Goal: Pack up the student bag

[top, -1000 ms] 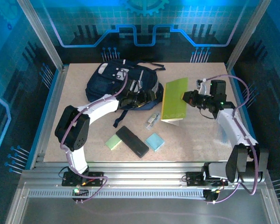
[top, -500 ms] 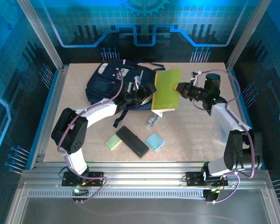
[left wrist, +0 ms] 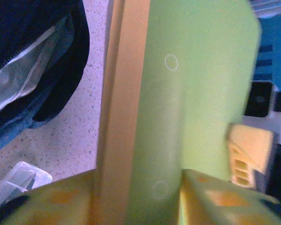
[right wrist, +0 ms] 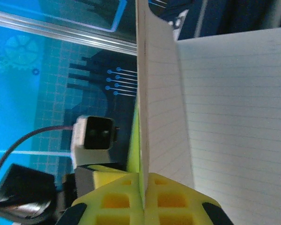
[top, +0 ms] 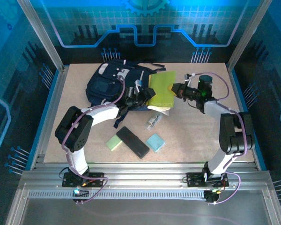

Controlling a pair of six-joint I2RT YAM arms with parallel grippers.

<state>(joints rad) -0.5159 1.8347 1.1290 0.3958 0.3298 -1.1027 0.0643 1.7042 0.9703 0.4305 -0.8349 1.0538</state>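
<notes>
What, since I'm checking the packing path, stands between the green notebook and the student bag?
The left hand sits at the student bag's open side, between it and the green notebook held by the right hand, its fingers straddling the notebook's edge. Nothing else visible intervenes.

You see a notebook (top: pixel 161 89) with a lime-green cover and white ruled pages (right wrist: pixel 234 93). The student bag (top: pixel 103 84) is dark navy with white-grey patches. On your speckled beige table (top: pixel 196 136) lie a black case (top: pixel 132 141), a pale green pad (top: pixel 114 142) and a light blue pad (top: pixel 155 142).
</notes>
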